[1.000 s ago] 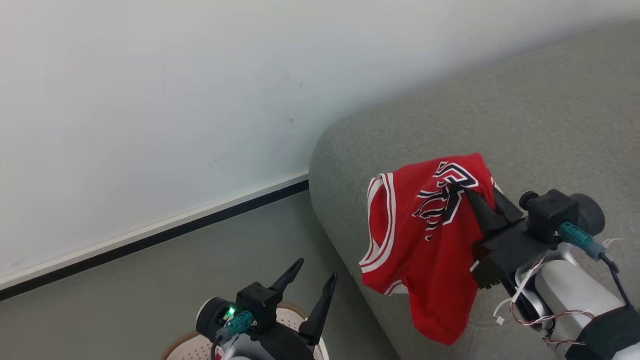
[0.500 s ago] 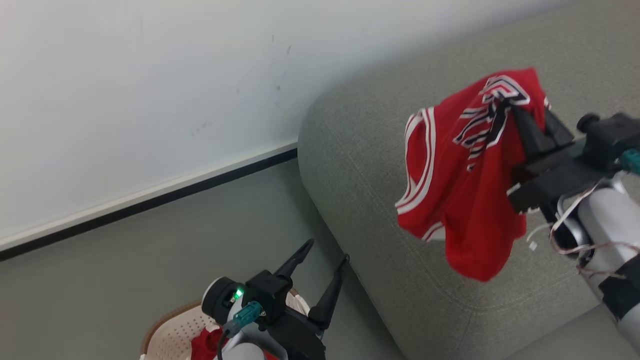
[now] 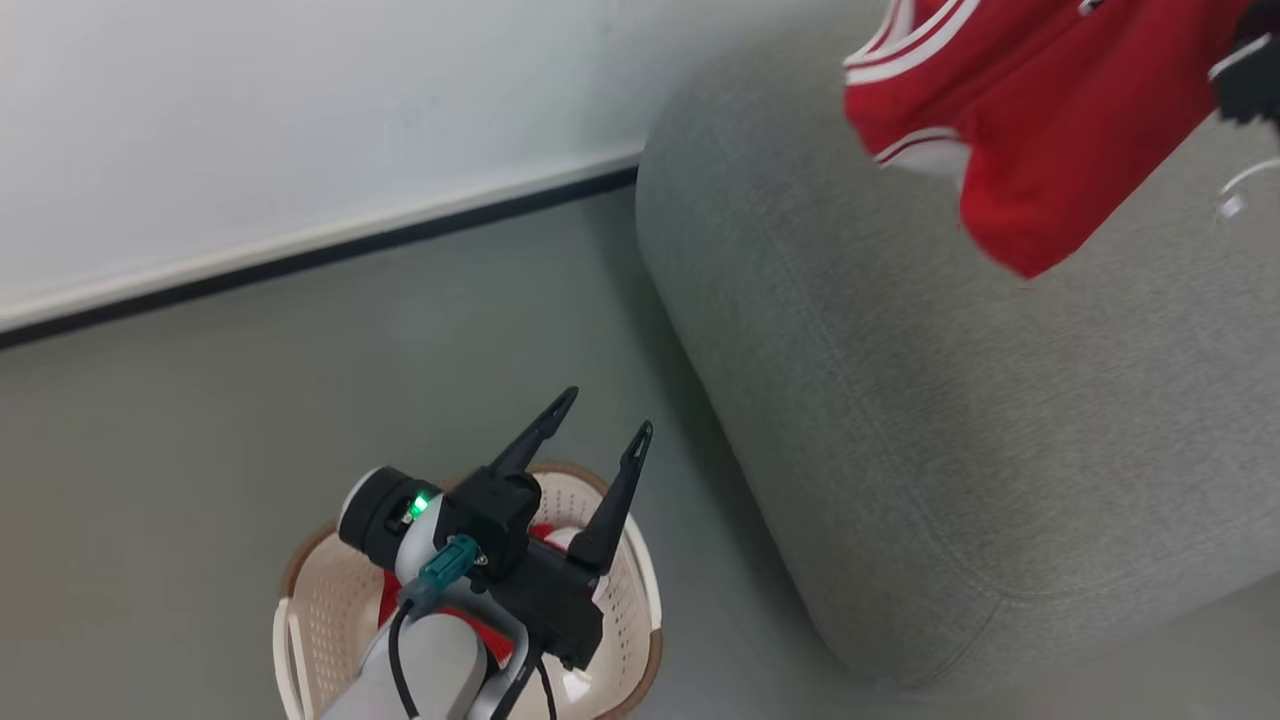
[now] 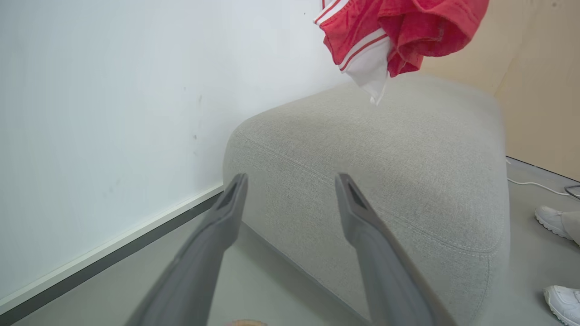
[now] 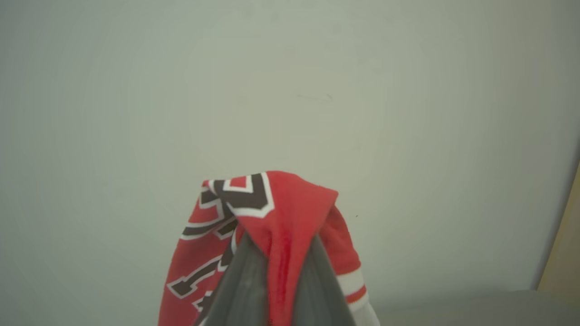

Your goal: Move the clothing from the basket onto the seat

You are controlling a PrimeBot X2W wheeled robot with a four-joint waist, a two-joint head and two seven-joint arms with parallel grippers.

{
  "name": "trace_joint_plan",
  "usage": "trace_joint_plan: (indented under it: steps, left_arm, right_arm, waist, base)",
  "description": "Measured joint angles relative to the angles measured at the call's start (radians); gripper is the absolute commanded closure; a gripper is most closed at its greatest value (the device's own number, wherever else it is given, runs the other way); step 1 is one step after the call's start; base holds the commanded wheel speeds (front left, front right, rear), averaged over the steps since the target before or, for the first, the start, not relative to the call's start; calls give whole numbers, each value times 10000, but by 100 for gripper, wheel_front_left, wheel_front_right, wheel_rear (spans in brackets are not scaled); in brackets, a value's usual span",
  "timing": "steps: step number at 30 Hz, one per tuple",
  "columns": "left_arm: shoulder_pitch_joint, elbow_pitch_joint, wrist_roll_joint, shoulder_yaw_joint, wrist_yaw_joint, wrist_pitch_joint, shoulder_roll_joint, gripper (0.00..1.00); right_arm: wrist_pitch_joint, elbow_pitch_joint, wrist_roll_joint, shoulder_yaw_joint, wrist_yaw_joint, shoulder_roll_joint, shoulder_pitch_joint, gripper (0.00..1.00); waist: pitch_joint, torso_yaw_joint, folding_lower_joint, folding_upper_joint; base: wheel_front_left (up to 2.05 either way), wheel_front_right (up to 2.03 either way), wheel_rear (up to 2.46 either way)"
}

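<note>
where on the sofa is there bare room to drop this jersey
The grey seat top below the hanging jersey is bare, from its rounded wall-side edge inward. The floor between wall and seat is free too. Crowded: the basket, with the left gripper over it.

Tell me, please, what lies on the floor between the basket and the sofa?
In the head view, that stretch is bare: just grey floor between the basket and the sofa, with nothing lying on it.
</note>
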Motion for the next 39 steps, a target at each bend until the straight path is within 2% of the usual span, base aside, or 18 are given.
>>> trace_joint_plan:
  steps: [6,12,15,25,32,34,35,36,37,38,39]
  left_arm:
    - [-401,-600,416,-54,81,213,234,0]
    - [-687,-1243,625,-173,138,464,334,0]
    - [-862,-1542,767,-207,138,594,383,0]
    - [-1459,-2309,1172,-301,150,1162,652,0]
    - [-1909,-2583,1467,-222,138,1348,965,0]
    - [-1951,-2573,1511,-194,138,1350,1030,0]
    - [-1963,-2550,1511,-184,140,1350,1051,0]
    - [-1964,-2529,1511,-178,140,1350,1068,0]
    - [-1964,-2500,1511,-178,140,1350,1074,0]
    - [-1964,-2466,1511,-176,140,1350,1074,0]
    - [-1964,-2441,1511,-174,140,1350,1074,0]
  right_arm:
    - [140,955,-316,-12,17,-575,-1023,100]
    - [127,1586,-702,75,88,-779,-1466,100]
    - [107,1921,-757,46,-15,-853,-1586,100]
    - [-151,2982,-654,-274,-545,-295,-1695,100]
    - [-261,3712,-497,-351,-612,132,-1694,100]
    - [-305,3879,-502,-247,-522,349,-1684,100]
    - [-316,3977,-518,-190,-510,433,-1684,91]
    - [-318,4057,-527,-151,-460,497,-1675,66]
    - [-326,4119,-529,-123,-426,531,-1648,51]
    - [-328,4180,-568,-84,-401,548,-1624,17]
    - [-330,4220,-617,-65,-334,552,-1592,0]
  waist:
    - [819,321,0,1]
    - [1679,518,2,1]
    - [2112,562,1,1]
    - [3544,535,1,1]
    - [4500,501,0,2]
    - [4715,491,0,2]
    - [4808,483,0,1]
    - [4882,474,0,1]
    - [4941,461,1,1]
    - [4972,440,0,2]
    - [4981,415,0,1]
  base:
    - [0,0,0]
    - [0,0,0]
    - [0,0,0]
    - [0,0,0]
    - [0,0,0]
    - [0,0,0]
    - [0,0,0]
    - [0,0,0]
    - [0,0,0]
    - [0,0,0]
    - [0,0,0]
